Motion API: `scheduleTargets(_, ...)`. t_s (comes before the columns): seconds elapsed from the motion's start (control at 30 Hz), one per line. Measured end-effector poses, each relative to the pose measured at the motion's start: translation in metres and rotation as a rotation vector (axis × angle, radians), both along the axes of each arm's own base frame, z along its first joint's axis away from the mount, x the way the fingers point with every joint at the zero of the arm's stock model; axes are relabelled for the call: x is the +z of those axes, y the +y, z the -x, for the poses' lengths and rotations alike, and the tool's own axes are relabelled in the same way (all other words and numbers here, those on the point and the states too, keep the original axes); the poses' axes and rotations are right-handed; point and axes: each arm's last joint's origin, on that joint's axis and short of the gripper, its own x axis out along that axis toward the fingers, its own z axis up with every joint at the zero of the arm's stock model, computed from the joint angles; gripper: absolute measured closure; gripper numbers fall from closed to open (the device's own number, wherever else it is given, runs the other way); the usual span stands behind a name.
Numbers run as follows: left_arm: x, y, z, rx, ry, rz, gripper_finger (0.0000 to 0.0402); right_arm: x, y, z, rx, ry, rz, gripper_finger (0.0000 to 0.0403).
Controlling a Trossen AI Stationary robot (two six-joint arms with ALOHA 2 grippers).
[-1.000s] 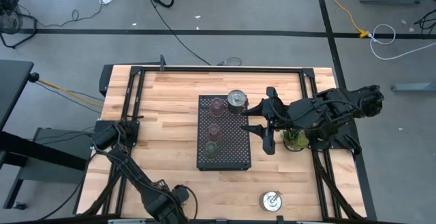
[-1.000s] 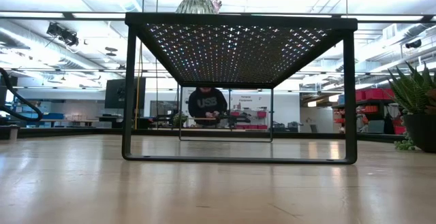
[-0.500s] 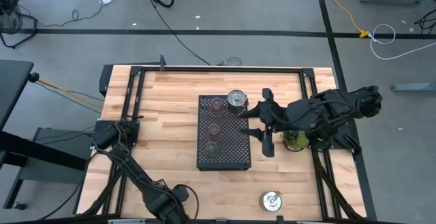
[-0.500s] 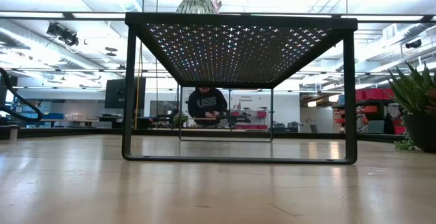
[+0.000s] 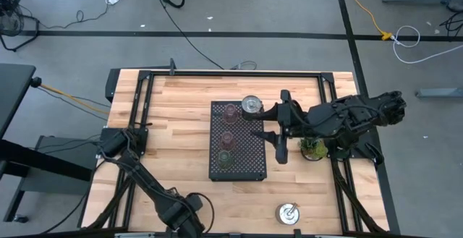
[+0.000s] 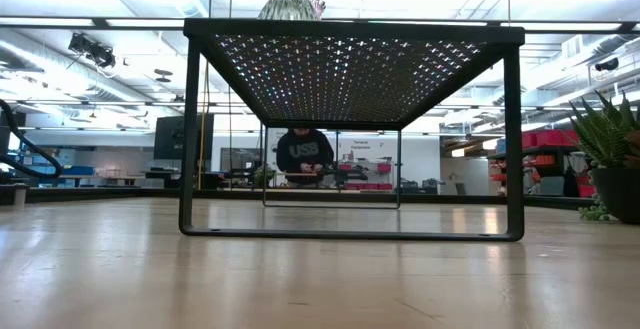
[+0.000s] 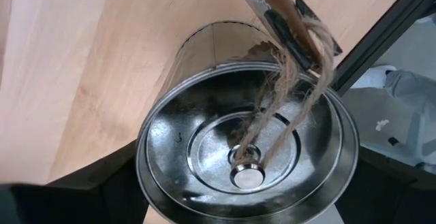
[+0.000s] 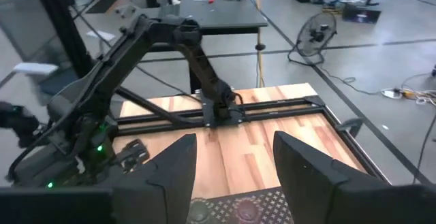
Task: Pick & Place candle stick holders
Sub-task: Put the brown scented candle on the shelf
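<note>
On the wooden table [image 5: 173, 115], seen from above, a black tray [image 5: 237, 167] stands at centre. Three glass holders sit in a row on it: pink [image 5: 231, 111], reddish [image 5: 228, 137] and green [image 5: 225, 157]. A silver holder [image 5: 251, 105] sits at the tray's far right corner. Another silver one [image 5: 289, 213] rests on the table near the front edge, well apart.

The right gripper [image 5: 272, 132] hovers at the tray's right edge, fingers half open and empty, just beside the cornered silver holder. A potted plant [image 5: 312, 148] stands under that arm. The left gripper [image 5: 189, 220] is folded at the table's front edge; its camera looks into a metal tin [image 7: 245, 163] with twine, and its fingers are mostly open.

Risk, as a judgement: the silver holder sits near the tray's edge, so a stray finger could knock it off, and the arm's underside could topple the plant.
</note>
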Motion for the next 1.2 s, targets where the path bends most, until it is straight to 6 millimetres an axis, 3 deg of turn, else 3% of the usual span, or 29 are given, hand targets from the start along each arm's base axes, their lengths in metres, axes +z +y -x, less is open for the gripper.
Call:
scheduleTargets(0.23,0.000,0.000,0.000,0.005,-0.006,-0.006,0.0026,-0.004,-0.001,0.001,-0.015,0.039,0.030,0.0181)
scheduleTargets(0.4,0.000,-0.001,-0.003,0.033,-0.060,-0.027,0.0034,-0.004,-0.001,0.002,-0.015,0.042,0.054,0.0109)
scheduleTargets(0.57,0.000,-0.002,-0.008,0.088,-0.094,-0.006,0.0014,-0.003,-0.004,0.002,-0.108,0.026,0.064,0.0024)
scheduleTargets(0.63,0.000,-0.001,-0.008,0.093,-0.090,-0.010,0.0008,-0.004,-0.004,0.002,-0.110,0.028,0.062,0.0009)
scheduleTargets(0.73,0.001,0.000,-0.008,0.095,-0.091,-0.008,0.0010,-0.004,-0.004,0.002,-0.104,0.032,0.074,0.0022)
scheduleTargets(0.87,0.002,0.002,-0.008,0.099,-0.084,-0.019,0.0042,-0.004,-0.004,0.002,-0.094,0.036,0.085,0.0037)
scheduleTargets(1.2,0.004,0.007,-0.012,0.103,-0.051,0.017,0.0043,-0.004,-0.004,0.003,-0.096,0.043,0.084,0.0039)
